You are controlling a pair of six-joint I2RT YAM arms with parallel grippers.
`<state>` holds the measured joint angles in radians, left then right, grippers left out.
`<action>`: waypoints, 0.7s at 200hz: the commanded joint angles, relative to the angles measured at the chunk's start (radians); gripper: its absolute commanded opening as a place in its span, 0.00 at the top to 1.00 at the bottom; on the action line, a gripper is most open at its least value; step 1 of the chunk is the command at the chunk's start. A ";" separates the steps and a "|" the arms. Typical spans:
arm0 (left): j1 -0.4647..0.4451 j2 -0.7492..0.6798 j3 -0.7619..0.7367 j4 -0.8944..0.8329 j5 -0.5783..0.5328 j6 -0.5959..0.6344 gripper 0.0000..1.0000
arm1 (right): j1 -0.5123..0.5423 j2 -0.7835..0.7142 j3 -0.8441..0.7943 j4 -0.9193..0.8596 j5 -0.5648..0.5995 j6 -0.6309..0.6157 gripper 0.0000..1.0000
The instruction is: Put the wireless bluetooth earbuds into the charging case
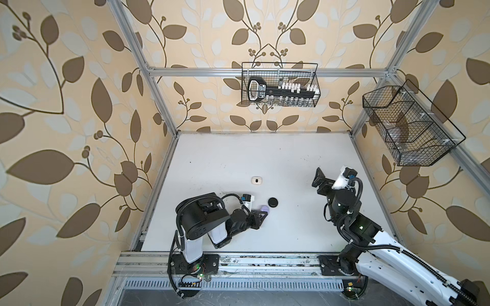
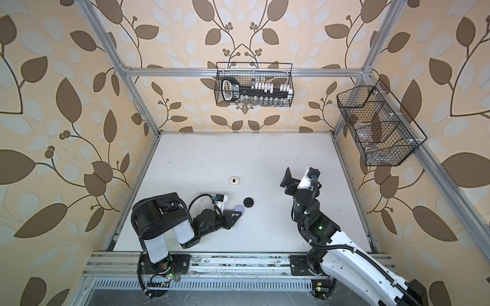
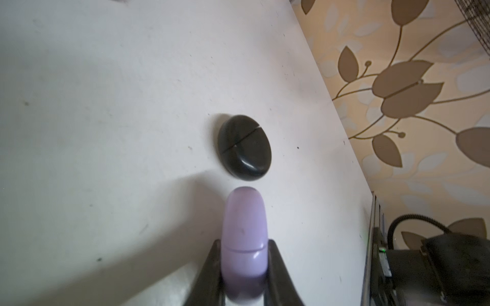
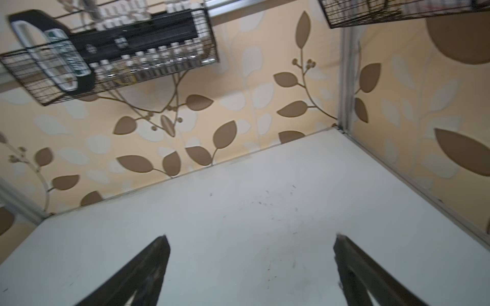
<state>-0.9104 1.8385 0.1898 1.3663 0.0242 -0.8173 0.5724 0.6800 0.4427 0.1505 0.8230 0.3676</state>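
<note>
Two black jaws of the left gripper (image 3: 244,242) clamp a closed oval lavender plastic charging case (image 3: 244,220) by its sides, low over the white table (image 3: 106,132). Just beyond it lies a closed round black case (image 3: 244,148), and farther back a small white rounded case (image 1: 257,180). The right gripper (image 4: 251,238) hovers spread wide and empty. Whether earbuds sit inside cannot be told.

A flat white table (image 1: 278,156), scuffed and flecked with dark specks. Two small things lie on it, apart from each other. Near the middle is a round glossy black plastic case (image 1: 273,202), shut, with a seam across its lid. Farther back lies a small white rounded-rectangular plastic case (image 1: 257,180) with a dark spot on top.
</note>
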 commanded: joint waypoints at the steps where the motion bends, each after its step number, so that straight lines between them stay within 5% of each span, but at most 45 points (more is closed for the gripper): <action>1: -0.002 -0.011 0.000 -0.128 -0.105 -0.079 1.00 | -0.101 -0.010 -0.094 0.116 -0.060 -0.107 0.03; 39: -0.002 -0.092 0.076 -0.439 -0.131 -0.145 1.00 | -0.232 0.005 -0.247 0.305 -0.047 -0.236 0.01; 57: -0.002 -0.134 0.090 -0.534 -0.160 -0.146 0.59 | -0.294 0.044 -0.287 0.357 -0.022 -0.214 0.01; 100: -0.002 -0.361 0.138 -0.936 -0.303 -0.129 0.02 | -0.425 0.230 -0.345 0.529 -0.080 -0.149 0.00; 140: -0.002 -0.680 0.230 -1.402 -0.507 -0.095 0.01 | -0.549 0.318 -0.357 0.660 -0.297 -0.129 0.00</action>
<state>-0.9104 1.3079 0.3508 0.3695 -0.2928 -0.9455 0.0692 0.9688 0.1017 0.6369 0.6590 0.2230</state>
